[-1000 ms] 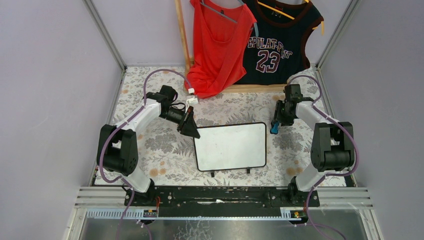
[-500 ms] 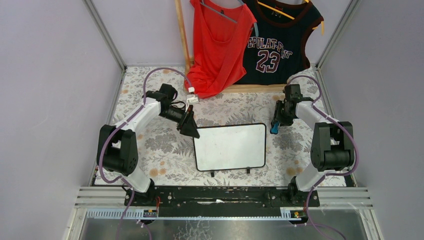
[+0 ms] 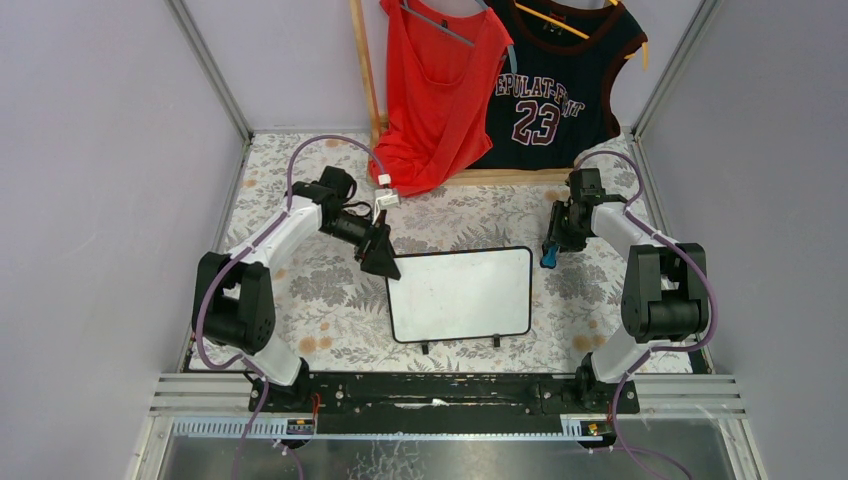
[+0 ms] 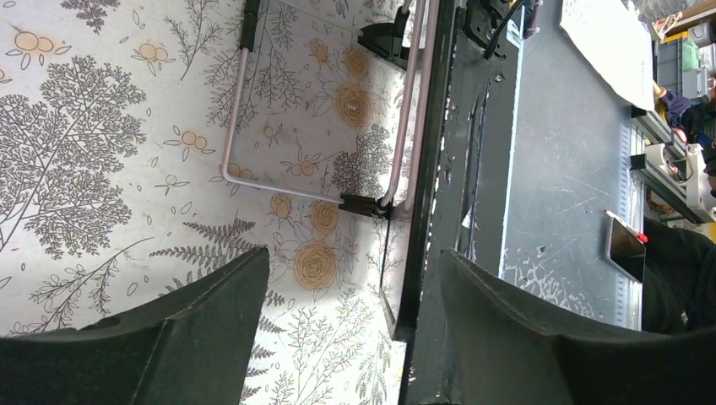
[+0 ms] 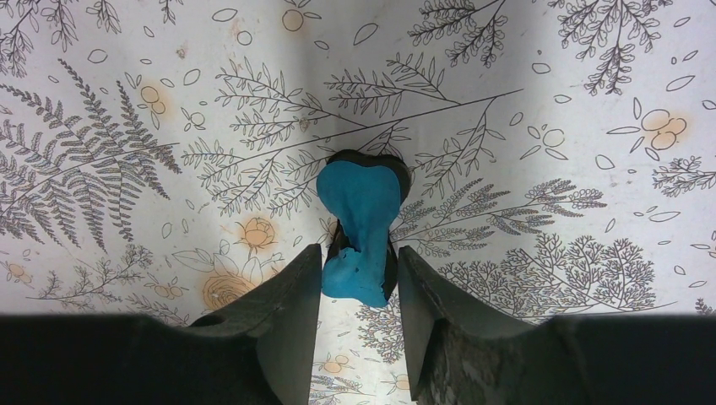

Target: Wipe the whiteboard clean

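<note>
A floral worktop (image 3: 300, 290) fills the cell floor. At its 12 o'clock edge a red top (image 3: 440, 90) and a dark jersey (image 3: 560, 90) hang from a wooden rack. The whiteboard (image 3: 460, 295) stands tilted on a wire stand near the centre, a little toward 6 o'clock. Its face is plain white in the overhead view and its two black feet sit on its 6 o'clock side. The left arm (image 3: 280, 235) reaches in from 9 o'clock to the board's 10 o'clock corner, and the right arm (image 3: 625, 230) reaches in from 3 o'clock to a spot just off its 2 o'clock corner. The left fingers (image 4: 194, 337) stand wide apart with nothing between them; whether they touch the board I cannot tell. The right fingers (image 5: 279, 312) are clamped on a blue pad (image 5: 361, 228), which points down at the cloth beside the board.
</note>
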Tool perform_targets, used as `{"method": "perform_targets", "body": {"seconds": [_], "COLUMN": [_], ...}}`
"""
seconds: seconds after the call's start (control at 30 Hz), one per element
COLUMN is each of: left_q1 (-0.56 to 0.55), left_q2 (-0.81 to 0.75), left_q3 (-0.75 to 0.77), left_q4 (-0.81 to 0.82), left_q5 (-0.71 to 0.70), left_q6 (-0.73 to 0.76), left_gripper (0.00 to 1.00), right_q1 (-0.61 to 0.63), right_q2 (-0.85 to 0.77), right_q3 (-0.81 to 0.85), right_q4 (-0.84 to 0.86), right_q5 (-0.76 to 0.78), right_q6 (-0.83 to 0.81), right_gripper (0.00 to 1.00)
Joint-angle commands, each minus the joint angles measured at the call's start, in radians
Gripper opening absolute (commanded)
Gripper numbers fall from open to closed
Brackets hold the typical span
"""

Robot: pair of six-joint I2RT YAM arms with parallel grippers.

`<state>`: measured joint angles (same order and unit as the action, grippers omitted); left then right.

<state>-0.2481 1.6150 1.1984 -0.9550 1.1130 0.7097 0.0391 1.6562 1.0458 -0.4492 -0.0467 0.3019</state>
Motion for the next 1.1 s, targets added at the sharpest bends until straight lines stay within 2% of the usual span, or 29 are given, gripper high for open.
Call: {"method": "perform_targets", "body": {"seconds": [0.0, 0.13, 0.23, 0.37, 0.5, 0.67, 0.73, 0.9, 1.07], "left_q1": [-0.008, -0.008, -0.006, 0.018, 0.050, 0.155, 0.196, 0.219, 0.232], "left_q2": [-0.045, -0.067, -0.084, -0.125, -0.201, -0.262, -0.278, -0.349, -0.400], "left_q3": [0.033, 0.050, 0.063, 0.056, 0.034, 0.044, 0.030, -0.137, -0.319], "left_q4": [0.025, 0.026, 0.047, 0.179, 0.366, 0.542, 0.618, 0.837, 0.996], "left_q5": [-0.005, -0.008, -0.040, -0.118, -0.254, -0.372, -0.469, -0.913, -1.053], "left_q6": [-0.027, -0.038, -0.060, -0.198, -0.362, -0.541, -0.609, -0.688, -0.709], "left_gripper": [0.74, 0.84, 0.85, 0.91, 0.94, 0.96, 0.96, 0.98, 1.00], "right_q1": [-0.002, -0.003, -0.002, -0.003, -0.002, -0.002, -0.002, -0.002, -0.002], "right_q2": [-0.003, -0.006, -0.019, -0.039, -0.054, -0.074, -0.092, -0.179, -0.295], "right_q3": [0.007, 0.005, 0.002, -0.005, -0.018, -0.036, -0.045, -0.096, -0.176], "right_q4": [0.019, 0.020, 0.023, 0.029, 0.042, 0.066, 0.076, 0.132, 0.231], "right_q5": [-0.018, -0.018, -0.012, -0.007, -0.005, -0.004, 0.006, 0.048, 0.077], "right_q6": [-0.010, -0.011, -0.010, -0.011, -0.011, -0.010, -0.009, -0.002, 0.002], "right_gripper": [0.44, 0.43, 0.43, 0.43, 0.43, 0.42, 0.42, 0.42, 0.42]}}
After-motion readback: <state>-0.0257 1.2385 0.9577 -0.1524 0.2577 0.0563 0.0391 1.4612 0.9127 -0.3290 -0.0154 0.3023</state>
